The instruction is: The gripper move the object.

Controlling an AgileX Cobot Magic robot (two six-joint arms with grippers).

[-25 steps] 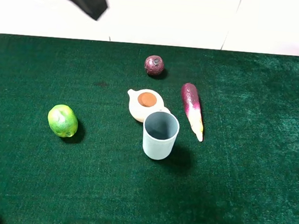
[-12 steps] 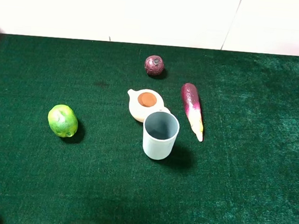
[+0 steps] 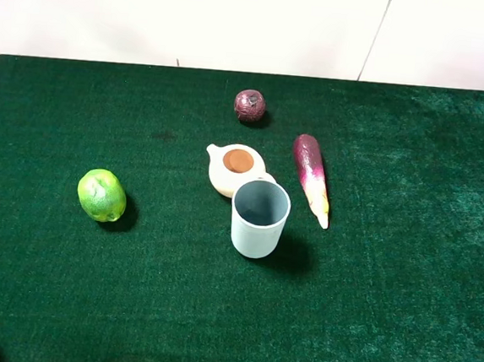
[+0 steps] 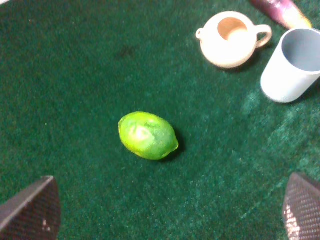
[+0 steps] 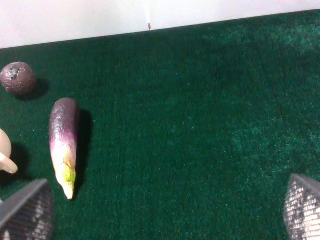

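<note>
Cup upright on green felt tabletop, close to the cream teapot behind it; well ahead of left gripper, off toward its right finger. Left gripper spread wide, empty. Right gripper also spread, empty, cup not in its view. Judgement: approach from the side away from the teapot, pinch the wall below the rim; smooth thin plastic cylinder may slip or flex. Glossy lime, tapered purple eggplant just beside the cup, round dark fruit farther.

Left claw: only the fingertips show, at the frame corners. Right claw: likewise. The teapot is cut off by the right wrist frame edge.
</note>
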